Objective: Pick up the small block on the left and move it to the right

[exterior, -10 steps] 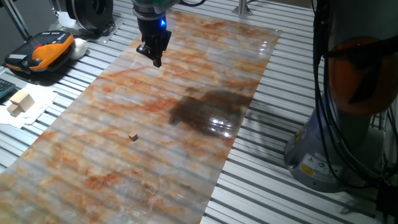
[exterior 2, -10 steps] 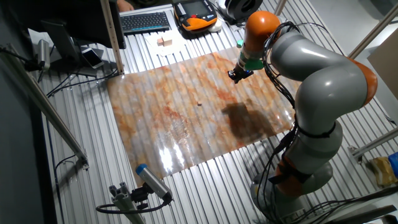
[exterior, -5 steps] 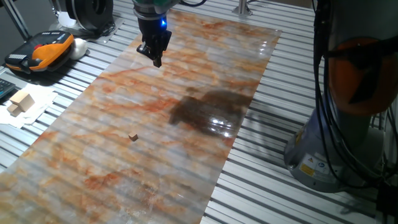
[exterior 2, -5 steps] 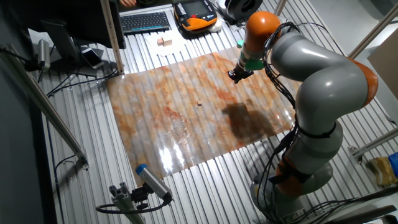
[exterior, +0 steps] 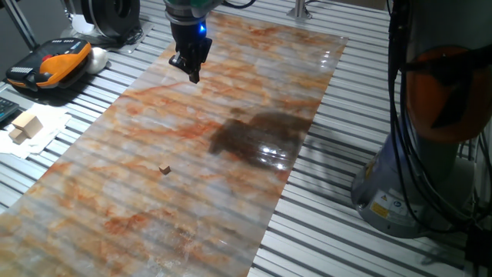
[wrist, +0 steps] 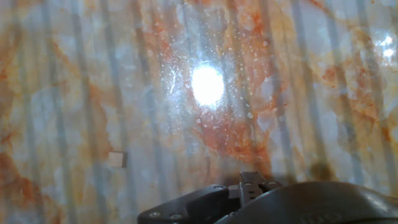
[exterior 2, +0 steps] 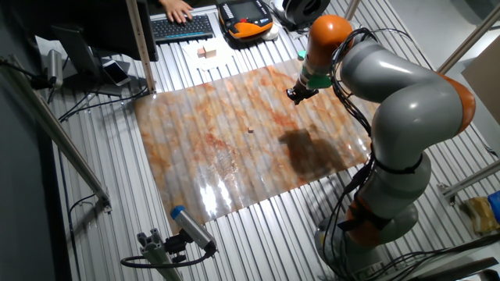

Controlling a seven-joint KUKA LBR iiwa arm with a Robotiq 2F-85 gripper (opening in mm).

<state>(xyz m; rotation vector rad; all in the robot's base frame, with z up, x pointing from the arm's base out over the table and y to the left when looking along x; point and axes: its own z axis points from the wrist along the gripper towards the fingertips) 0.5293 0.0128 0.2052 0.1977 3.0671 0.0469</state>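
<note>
The small block (exterior: 164,169) is a tiny tan-brown cube lying alone on the marbled orange-and-white sheet (exterior: 231,192). It also shows in the other fixed view (exterior 2: 251,130) and at the lower left of the hand view (wrist: 117,160). My gripper (exterior: 193,75) hangs high above the far end of the sheet, well away from the block and holding nothing. Its fingers taper together to a point and look shut. It also shows in the other fixed view (exterior 2: 292,95).
Larger pale wooden blocks (exterior: 24,127) lie on white paper off the sheet's left side. An orange-and-black pendant (exterior: 50,61) and a keyboard (exterior 2: 181,27) with a person's hand on it lie beyond. The robot base (exterior: 430,154) stands to the right. The arm's dark shadow falls on the sheet.
The arm and the small block have not visibly moved. A person's hand has come further onto the keyboard in the other fixed view.
</note>
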